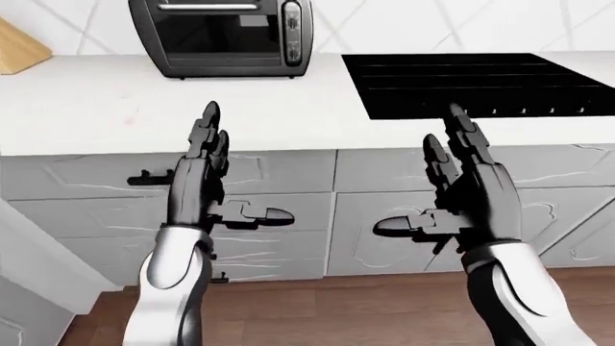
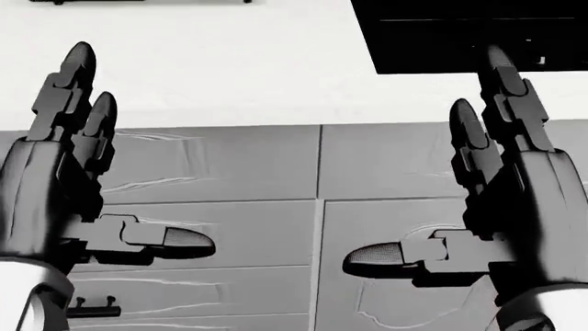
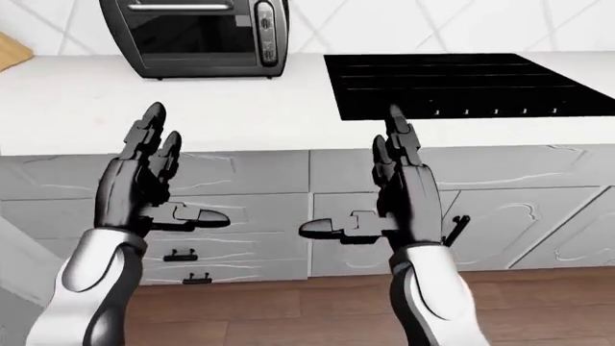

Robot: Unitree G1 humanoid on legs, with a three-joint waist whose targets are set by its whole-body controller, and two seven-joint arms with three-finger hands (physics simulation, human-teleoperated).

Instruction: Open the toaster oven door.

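Note:
The toaster oven stands on the white counter at the top left of the left-eye view. Its dark glass door is shut, with a bar handle along its top edge. Both my hands are raised below it, level with the cabinet fronts and well short of the oven. My left hand is open, fingers pointing up and thumb turned inward. My right hand mirrors it, open and empty, under the cooktop's near edge. The head view shows the two hands against the drawers, with the counter and cooktop above.
A black cooktop is set into the counter to the right of the oven. A wooden board leans at the far left. Grey drawers with dark handles run beneath the counter, above a wooden floor.

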